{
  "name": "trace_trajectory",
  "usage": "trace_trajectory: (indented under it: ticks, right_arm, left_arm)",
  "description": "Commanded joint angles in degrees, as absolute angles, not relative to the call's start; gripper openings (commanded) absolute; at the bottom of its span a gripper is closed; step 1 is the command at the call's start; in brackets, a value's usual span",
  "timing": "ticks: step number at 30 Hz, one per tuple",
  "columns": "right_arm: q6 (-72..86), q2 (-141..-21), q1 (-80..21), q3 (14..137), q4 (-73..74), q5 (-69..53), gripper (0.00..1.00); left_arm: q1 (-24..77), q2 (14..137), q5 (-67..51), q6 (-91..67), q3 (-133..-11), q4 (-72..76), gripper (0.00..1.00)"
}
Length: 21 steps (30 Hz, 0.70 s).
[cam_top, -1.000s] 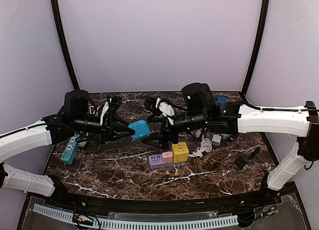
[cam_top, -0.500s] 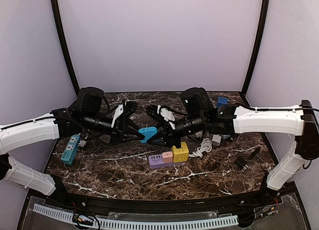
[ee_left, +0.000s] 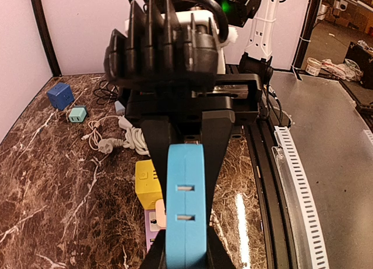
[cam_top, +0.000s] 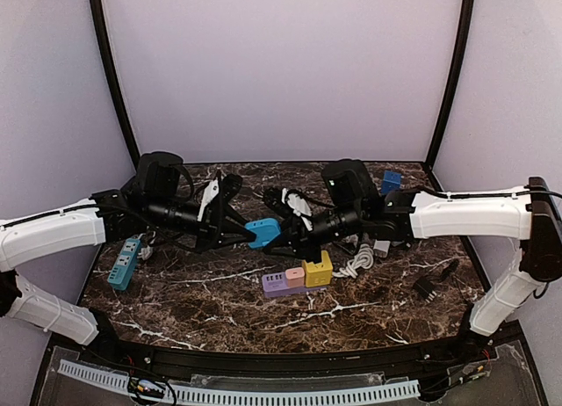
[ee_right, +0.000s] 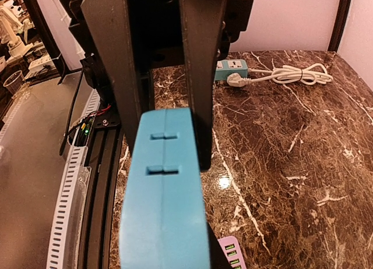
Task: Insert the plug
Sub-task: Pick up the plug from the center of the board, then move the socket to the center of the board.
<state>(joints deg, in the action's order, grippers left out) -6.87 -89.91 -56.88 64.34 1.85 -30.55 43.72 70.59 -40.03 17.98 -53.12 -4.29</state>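
Note:
The plug (cam_top: 262,232) is a flat blue block with two small slots along its edge seam, held in the air above the table's middle. My left gripper (cam_top: 249,235) is shut on its left end and my right gripper (cam_top: 277,239) is shut on its right end, tip to tip. In the left wrist view the blue plug (ee_left: 185,205) fills the gap between my own jaws (ee_left: 185,254), and the right gripper (ee_left: 186,149) clamps its far end. In the right wrist view the plug (ee_right: 166,193) hides most of my own fingers. No prongs show.
Below the plug lie a yellow cube socket (cam_top: 317,267), a pink adapter (cam_top: 295,275) and a purple strip (cam_top: 277,284). A coiled white cord (cam_top: 356,259) and a black plug (cam_top: 428,286) sit to the right, a teal power strip (cam_top: 123,265) at the left edge.
My left arm carried the blue plug to the right, up to the right gripper. The right gripper's open jaws closed on the plug's free end.

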Motion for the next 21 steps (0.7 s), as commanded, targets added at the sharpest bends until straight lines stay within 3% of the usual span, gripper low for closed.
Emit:
trace_trajectory:
  ticks: [1,2,3,5,7,10,14,21]
  right_arm:
    - [-4.0,-89.0,-56.1,63.5,-1.6,-32.3,0.00]
    - [-3.9,-88.7,-56.0,63.1,-1.7,-32.3,0.00]
    - [-3.9,-88.4,-56.0,62.6,-1.7,-32.2,0.08]
    - [-4.0,-87.2,-56.0,61.3,-1.5,-31.2,0.39]
    - [-5.1,-85.0,-55.7,59.5,-0.3,-29.9,0.63]
    - [-9.1,-79.3,-53.4,55.8,4.4,-29.8,0.86]
    - [-17.8,-74.2,-47.2,50.0,7.6,-32.4,0.98]
    - [-31.2,-78.5,-36.9,48.4,12.4,-40.0,0.99]
  left_arm:
    - [44.4,70.1,-40.2,19.9,-53.6,-3.0,0.01]
    - [44.4,70.0,-39.9,19.8,-53.4,-2.9,0.01]
    - [44.3,70.0,-39.7,19.6,-53.4,-2.9,0.01]
    - [44.3,69.8,-38.8,19.4,-53.2,-2.8,0.01]
    - [44.3,69.6,-38.2,19.4,-52.9,-2.8,0.01]
    - [44.3,69.1,-37.5,19.7,-52.5,-3.3,0.01]
    - [44.2,68.2,-37.0,19.4,-50.7,-2.4,0.01]
    - [44.3,66.3,-36.2,19.5,-48.9,-2.4,0.01]
